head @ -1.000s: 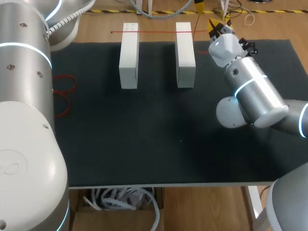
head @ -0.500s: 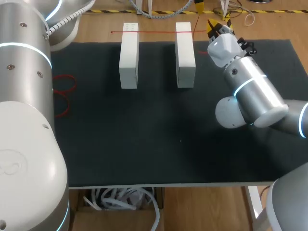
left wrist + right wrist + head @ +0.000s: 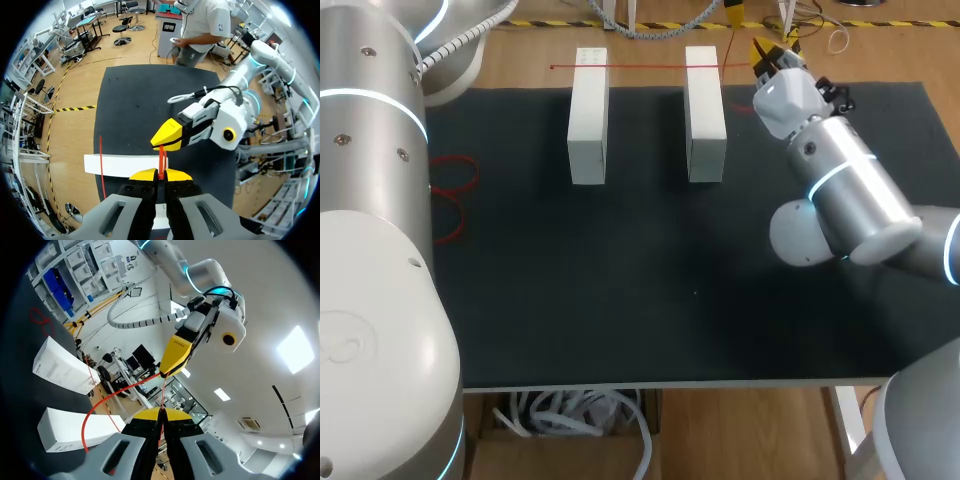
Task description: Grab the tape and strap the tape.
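A thin red tape (image 3: 640, 67) stretches across the far ends of two white blocks (image 3: 588, 115) (image 3: 705, 112) on the black mat (image 3: 620, 290). My right gripper (image 3: 761, 62) sits just right of the right block, shut on the tape's end. The right wrist view shows its tips (image 3: 161, 413) pinching the tape (image 3: 107, 397), with my left gripper (image 3: 174, 360) close ahead on the same strand. From the left wrist view, my left gripper (image 3: 160, 174) is shut on the tape (image 3: 161, 159) above a block (image 3: 120, 165), facing the right gripper (image 3: 167, 140).
Loose red tape loops (image 3: 450, 175) lie at the mat's left edge, beside my left arm (image 3: 370, 250). The mat's wide front half spreads below the blocks. My right arm (image 3: 850, 195) lies over the mat's right side.
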Action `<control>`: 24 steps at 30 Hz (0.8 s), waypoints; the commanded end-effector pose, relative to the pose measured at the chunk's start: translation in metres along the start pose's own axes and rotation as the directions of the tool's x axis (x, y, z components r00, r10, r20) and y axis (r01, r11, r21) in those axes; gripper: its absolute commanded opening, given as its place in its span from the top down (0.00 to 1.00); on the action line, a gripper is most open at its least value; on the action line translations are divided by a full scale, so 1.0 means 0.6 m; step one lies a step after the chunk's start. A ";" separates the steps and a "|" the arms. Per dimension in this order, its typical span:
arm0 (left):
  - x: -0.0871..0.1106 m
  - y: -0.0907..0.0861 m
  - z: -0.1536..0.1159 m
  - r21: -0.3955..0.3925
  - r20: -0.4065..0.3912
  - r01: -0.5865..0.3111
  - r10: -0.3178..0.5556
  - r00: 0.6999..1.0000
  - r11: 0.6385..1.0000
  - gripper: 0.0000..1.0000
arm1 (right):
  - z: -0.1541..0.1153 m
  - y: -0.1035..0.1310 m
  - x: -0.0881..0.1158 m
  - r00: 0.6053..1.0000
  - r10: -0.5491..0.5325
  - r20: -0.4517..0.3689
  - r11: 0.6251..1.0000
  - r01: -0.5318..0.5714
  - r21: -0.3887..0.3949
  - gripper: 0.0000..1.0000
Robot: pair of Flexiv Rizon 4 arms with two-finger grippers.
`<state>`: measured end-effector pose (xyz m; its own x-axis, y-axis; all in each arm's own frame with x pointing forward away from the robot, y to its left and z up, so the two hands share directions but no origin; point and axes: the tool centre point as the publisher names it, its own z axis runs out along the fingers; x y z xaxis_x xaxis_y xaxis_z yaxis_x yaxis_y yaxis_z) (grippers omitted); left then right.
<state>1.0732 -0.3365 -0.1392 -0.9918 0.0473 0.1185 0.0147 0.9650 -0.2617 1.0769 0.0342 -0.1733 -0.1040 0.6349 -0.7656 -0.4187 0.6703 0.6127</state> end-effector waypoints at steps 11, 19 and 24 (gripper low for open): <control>-0.002 -0.002 -0.003 -0.006 -0.005 0.003 -0.003 1.000 1.000 1.00 | -0.005 -0.030 0.005 0.944 0.316 -0.089 0.948 -0.311 0.069 1.00; -0.002 -0.002 -0.003 -0.006 -0.005 0.003 -0.003 1.000 1.000 1.00 | -0.009 -0.053 0.017 0.904 0.414 -0.109 0.910 -0.409 0.066 1.00; -0.002 -0.002 -0.003 -0.006 -0.005 0.003 -0.003 1.000 1.000 1.00 | -0.011 -0.063 0.026 0.858 0.499 -0.120 0.866 -0.498 0.041 1.00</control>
<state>1.0732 -0.3365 -0.1391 -0.9918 0.0473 0.1185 0.0147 0.9650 -0.2618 1.0803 0.0233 -0.2042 -0.3289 0.8586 -0.3932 -0.2398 0.3268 0.9142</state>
